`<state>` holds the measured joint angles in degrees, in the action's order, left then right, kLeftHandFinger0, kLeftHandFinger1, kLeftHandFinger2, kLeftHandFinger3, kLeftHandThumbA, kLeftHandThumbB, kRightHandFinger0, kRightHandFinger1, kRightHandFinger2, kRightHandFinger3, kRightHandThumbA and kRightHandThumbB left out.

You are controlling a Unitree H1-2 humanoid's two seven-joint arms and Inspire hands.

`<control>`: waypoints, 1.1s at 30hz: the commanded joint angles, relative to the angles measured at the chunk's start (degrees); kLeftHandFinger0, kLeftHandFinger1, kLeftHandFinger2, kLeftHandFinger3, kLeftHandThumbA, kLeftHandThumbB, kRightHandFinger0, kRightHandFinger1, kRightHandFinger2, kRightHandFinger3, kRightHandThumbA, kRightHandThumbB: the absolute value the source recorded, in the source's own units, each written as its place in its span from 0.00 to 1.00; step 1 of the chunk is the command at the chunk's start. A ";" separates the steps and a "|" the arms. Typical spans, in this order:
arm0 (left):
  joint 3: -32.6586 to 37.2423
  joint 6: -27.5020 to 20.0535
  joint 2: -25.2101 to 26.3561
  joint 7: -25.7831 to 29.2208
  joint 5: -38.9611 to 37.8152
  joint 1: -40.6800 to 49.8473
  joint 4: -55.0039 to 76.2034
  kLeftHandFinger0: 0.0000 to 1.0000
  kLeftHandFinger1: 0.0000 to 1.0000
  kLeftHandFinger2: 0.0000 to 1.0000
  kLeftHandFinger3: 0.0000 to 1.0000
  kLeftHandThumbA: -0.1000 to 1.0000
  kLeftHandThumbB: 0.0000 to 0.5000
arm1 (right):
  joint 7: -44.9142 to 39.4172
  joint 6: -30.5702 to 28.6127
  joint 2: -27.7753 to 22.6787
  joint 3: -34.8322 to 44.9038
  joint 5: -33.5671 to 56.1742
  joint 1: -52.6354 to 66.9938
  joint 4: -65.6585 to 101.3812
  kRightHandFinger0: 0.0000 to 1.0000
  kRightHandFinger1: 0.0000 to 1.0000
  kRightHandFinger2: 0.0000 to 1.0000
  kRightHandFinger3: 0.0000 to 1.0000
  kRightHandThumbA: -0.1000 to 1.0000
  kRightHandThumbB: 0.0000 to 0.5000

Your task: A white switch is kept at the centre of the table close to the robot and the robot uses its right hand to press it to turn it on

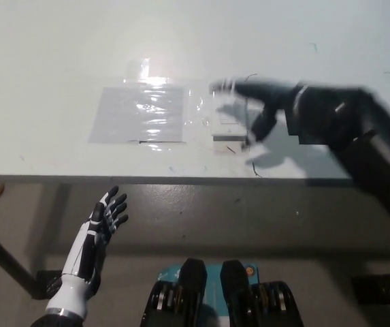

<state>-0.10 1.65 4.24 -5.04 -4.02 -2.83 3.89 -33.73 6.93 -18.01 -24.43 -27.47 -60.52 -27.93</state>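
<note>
The white switch [227,122] lies flat on the pale table [58,54], near its front edge at the middle. My black right hand [259,102] is motion-blurred just above and to the right of the switch, its fingers spread, one stretched out past the switch's far edge. It holds nothing, and whether it touches the switch I cannot tell. My white left hand [103,221] rests open below the table's front edge at the lower left.
A shiny clear plastic sheet [140,112] is taped flat to the table left of the switch. The table's front edge [181,179] runs across the picture's middle, with grey floor below it.
</note>
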 commanded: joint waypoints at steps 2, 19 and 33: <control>0.01 -1.47 0.31 -0.68 -0.55 -0.49 0.92 1.00 1.00 1.00 1.00 1.00 0.14 | 0.71 -0.57 -4.62 13.55 12.26 -2.82 13.04 1.00 1.00 1.00 1.00 1.00 0.45; -0.43 -1.27 0.57 -0.54 -0.59 -2.44 -0.06 1.00 1.00 1.00 1.00 1.00 0.13 | 6.86 1.09 -4.54 35.49 30.87 44.38 66.66 1.00 1.00 1.00 1.00 1.00 0.60; -0.82 -1.52 0.27 -0.20 -0.77 -2.68 -0.82 1.00 1.00 1.00 1.00 1.00 0.13 | 12.62 -20.00 13.43 33.64 32.46 65.09 48.76 1.00 1.00 1.00 1.00 1.00 0.43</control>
<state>-0.46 2.14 4.31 -5.06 -4.23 -3.66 1.90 -28.24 0.22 -8.28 7.07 -2.80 5.96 26.29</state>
